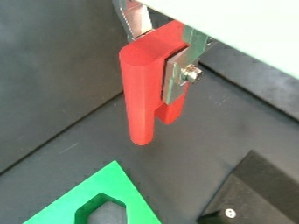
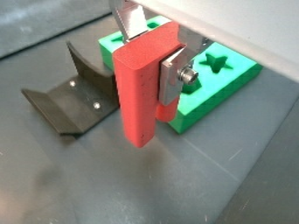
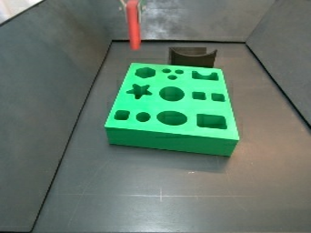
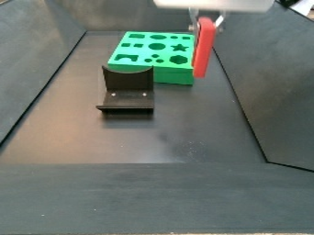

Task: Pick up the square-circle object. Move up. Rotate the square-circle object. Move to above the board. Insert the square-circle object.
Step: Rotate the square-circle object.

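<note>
Both wrist views show my pincer [image 2: 167, 63] clamped on the square-circle object [image 2: 142, 92], a long red plastic bar with one squared edge and one rounded edge, hanging straight down from between my silver finger plates [image 1: 181, 72]. The plates grip its upper part; the rest hangs free below them, clear of the dark floor.

In both side views the bar [image 4: 205, 48] hangs upright in the air, well above the floor. The board [image 3: 173, 103], a bright green square slab cut with a star, a hexagon, circles, ovals and squares, lies below me and off to one side; in a side view my bar [image 3: 133, 25] sits beyond the board's far corner, not over it. The fixture [image 4: 127, 87], a dark L-shaped bracket, stands on the floor near the board.

So, as I judge it, the pick-up and the lift are done. Whether the rotation is complete I cannot tell, though the bar already points downward. Left for me: travel sideways until the bar hangs over its matching hole, then lower it in.
</note>
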